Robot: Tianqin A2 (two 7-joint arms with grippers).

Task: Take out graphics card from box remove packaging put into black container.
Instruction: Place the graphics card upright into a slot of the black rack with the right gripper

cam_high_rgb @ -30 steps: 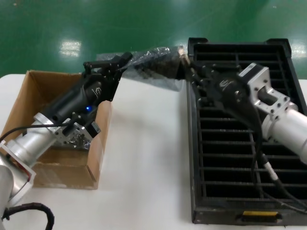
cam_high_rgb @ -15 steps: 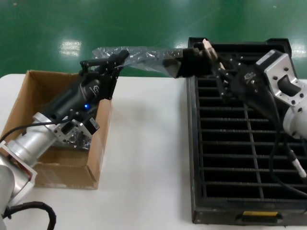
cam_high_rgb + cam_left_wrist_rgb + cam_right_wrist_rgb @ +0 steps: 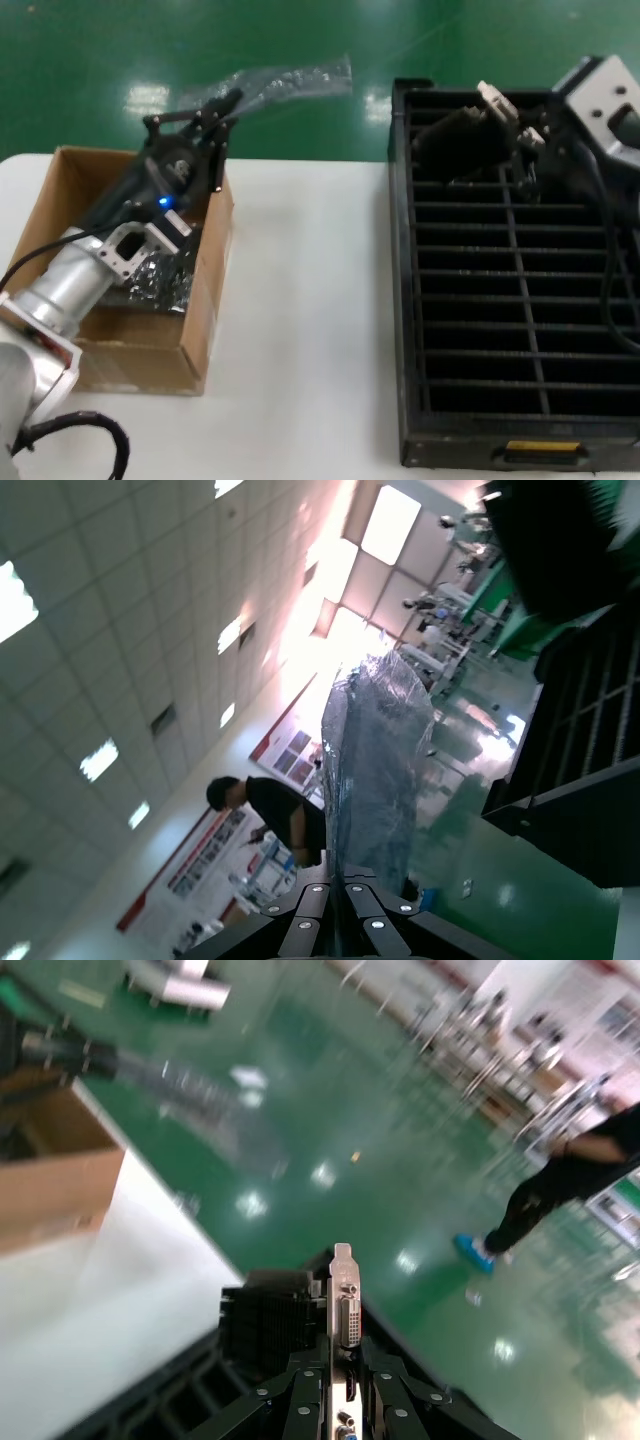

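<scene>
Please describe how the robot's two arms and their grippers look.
The left arm is a silver metal cylinder with a black cable; its black left gripper carries a white logo and a small blue light. The right arm has a silver block and black cables, ending in the black right gripper.

I see my left gripper [image 3: 190,115] at ten o'clock pinching the crinkled translucent plastic bag [image 3: 270,82] above the brown cardboard box [image 3: 60,250]; my right gripper [image 3: 525,145] holds the dark graphics card [image 3: 460,135] over the slotted black plastic tray [image 3: 500,440].

Right arm [image 3: 610,110] cut by edge; packaging [image 3: 190,1090] blurred.
</scene>
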